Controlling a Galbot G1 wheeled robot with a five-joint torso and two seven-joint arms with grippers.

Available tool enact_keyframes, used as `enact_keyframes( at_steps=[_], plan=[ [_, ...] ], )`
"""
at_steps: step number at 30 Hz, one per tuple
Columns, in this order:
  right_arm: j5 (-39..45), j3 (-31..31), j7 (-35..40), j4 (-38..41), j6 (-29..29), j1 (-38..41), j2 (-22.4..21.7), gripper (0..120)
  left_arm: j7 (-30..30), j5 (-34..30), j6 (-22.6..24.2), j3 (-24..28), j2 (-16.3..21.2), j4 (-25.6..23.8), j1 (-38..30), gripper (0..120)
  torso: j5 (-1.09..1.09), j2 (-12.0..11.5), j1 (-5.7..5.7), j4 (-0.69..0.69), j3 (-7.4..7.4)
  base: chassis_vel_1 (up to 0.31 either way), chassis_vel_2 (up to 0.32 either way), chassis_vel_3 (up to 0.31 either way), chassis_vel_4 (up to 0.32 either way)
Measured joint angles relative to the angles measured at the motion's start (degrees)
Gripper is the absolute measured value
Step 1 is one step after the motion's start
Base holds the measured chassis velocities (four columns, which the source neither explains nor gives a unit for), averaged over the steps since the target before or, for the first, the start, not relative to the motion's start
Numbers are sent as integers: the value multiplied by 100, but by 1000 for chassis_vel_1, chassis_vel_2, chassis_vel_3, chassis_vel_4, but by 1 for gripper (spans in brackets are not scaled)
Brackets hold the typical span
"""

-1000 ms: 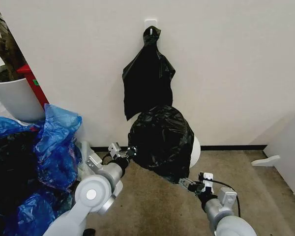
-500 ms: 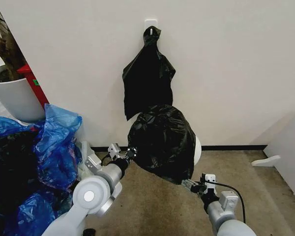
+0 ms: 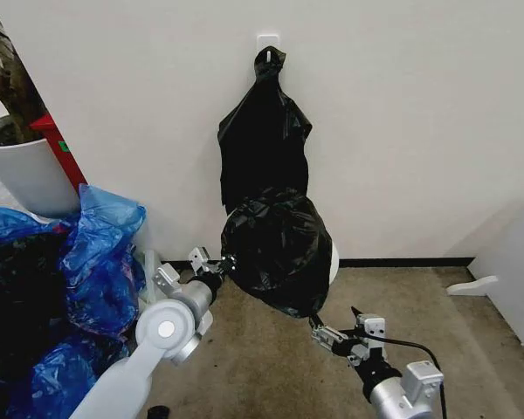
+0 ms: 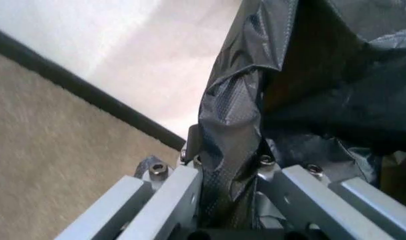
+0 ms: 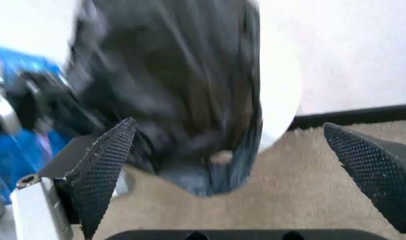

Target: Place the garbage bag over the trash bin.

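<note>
Left gripper point(image 3: 225, 259): pressed together on a fold of the garbage bag point(image 3: 277, 251), the film being pinched between the fingers as seen in the left wrist view point(image 4: 231, 165); it is held at the bag's 9 o'clock edge, low against the wall. Right gripper point(image 3: 319, 335): spread wide, its two textured pads point(image 5: 103, 165) set well apart and nothing held between them; it is placed just beyond the bag's lowest hanging tip, at about 5 o'clock from the bag's middle, whether touching cannot be told. Garbage bag: thin, glossy, crinkled black film, draped over the trash bin point(image 3: 333, 260) so that only a narrow cream-white sliver of the bin is exposed at the bag's 3 o'clock side. The bag is judged light, limp and slippery, easily torn or dragged off if pulled hard; a hold is best taken on a gathered fold of the hem rather than on a single taut layer. The bin is judged light enough to be tipped or shifted by a tug on the film. Bunch of black bags point(image 3: 264, 140): hung from a wall hook at 12 o'clock above the bin. Blue plastic bags point(image 3: 100, 253): heaped at 9 o'clock. White plant pot point(image 3: 26, 175): at 10 o'clock, well apart.
</note>
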Motion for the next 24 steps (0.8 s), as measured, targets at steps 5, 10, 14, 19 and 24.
enact_keyframes(
  at_steps=[5, 10, 14, 19, 24],
  plan=[
    [168, 292, 46, 86, 51, -224, 22, 100, 703, 539, 114, -75, 51, 194, 153, 1, 0, 0, 0, -2, 0, 0, 0, 0, 0],
    [1247, 1418, -232, 86, 138, 114, -134, 100, 2195, 787, 358, -360, 102, 493, 430, 1, 2, 0, 0, 3, 1, 0, 0, 0, 0],
    [3254, 2715, -677, 85, -195, 315, -290, 100, 3684, 934, 335, -558, 125, 961, 591, 1, 3, 0, 0, 0, 1, 0, 0, 0, 0],
    [5237, 3966, -1362, 81, -659, 346, -653, 100, 5468, 1207, 159, -683, 74, 1688, 530, 1, 0, 0, 0, -1, 1, 0, 0, 0, 0],
    [6532, 4303, -1668, 76, -1230, 454, -888, 100, 6412, 1378, 133, -704, 29, 2092, 390, 1, 1, 0, 0, -1, 1, 0, 0, 0, 0]
  ],
)
